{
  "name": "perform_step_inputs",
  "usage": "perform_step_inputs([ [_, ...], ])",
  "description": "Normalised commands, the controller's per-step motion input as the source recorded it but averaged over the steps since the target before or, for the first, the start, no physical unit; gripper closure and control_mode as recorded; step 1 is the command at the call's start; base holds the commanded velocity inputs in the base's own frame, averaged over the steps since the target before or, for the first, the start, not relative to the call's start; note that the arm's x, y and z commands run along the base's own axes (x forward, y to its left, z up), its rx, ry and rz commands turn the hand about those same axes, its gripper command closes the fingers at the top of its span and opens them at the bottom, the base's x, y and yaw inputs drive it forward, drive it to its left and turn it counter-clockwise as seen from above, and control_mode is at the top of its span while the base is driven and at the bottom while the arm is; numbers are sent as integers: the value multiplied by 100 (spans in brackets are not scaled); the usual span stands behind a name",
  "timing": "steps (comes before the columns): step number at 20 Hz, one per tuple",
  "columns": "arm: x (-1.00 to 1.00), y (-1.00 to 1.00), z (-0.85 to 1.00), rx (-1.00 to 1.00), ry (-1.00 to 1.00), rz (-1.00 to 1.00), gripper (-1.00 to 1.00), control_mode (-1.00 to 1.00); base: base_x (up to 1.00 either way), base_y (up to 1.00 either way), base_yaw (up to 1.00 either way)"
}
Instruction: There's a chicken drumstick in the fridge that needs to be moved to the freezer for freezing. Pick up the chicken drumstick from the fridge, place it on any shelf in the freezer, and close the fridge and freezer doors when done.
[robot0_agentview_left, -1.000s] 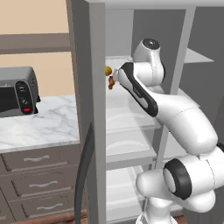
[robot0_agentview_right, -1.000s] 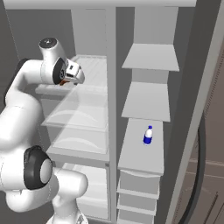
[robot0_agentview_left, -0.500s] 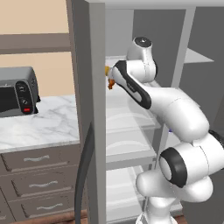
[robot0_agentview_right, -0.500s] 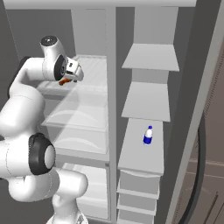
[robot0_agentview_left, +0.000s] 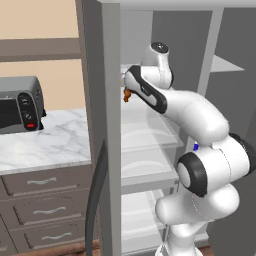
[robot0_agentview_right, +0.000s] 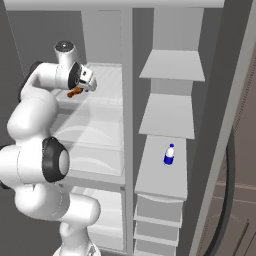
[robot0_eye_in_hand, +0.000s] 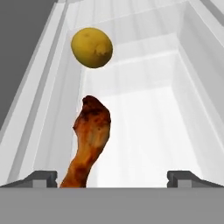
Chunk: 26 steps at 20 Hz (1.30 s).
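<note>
On upper glass shelf of fridge (robot0_agentview_right: 107, 107): chicken drumstick (robot0_eye_in_hand: 89, 139), thick end pointing away from tool (robot0_eye_in_hand: 113, 177). Tool fingers spread wide, drumstick between them nearer one tip, seemingly untouched. Yellow ball (robot0_eye_in_hand: 92, 47) beyond drumstick. Blue-white bottle (robot0_agentview_right: 169, 154) on freezer shelf (robot0_agentview_right: 162, 172).

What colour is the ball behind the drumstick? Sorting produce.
Mustard yellow ball, clearest in the hand view.

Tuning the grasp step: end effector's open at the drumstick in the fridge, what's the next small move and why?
Probably shift the end effector toward its left fingertip, then advance. In the hand view the chicken drumstick lies off-centre, its thin end beside that fingertip, jaws wide open, nothing held. The yellow ball sits beyond it, apart.
</note>
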Motion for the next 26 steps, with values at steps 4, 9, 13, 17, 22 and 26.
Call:
perform_step_inputs([
  [4, 17, 8, -4, 0, 6, 0, -100, -100, 0, 0, 0],
  [9, 31, 22, -23, -1, 9, 0, -100, -100, 0, 0, 0],
  [13, 27, 21, -8, 0, 3, 0, -100, -100, 0, 0, 0],
  [17, 29, 6, -2, 0, 0, 0, -100, -100, 0, 0, 0],
  [22, 25, 0, -13, 0, 6, 0, -100, -100, 0, 0, 0],
  [26, 7, 0, -19, 0, 8, 0, -100, -100, 0, 0, 0],
])
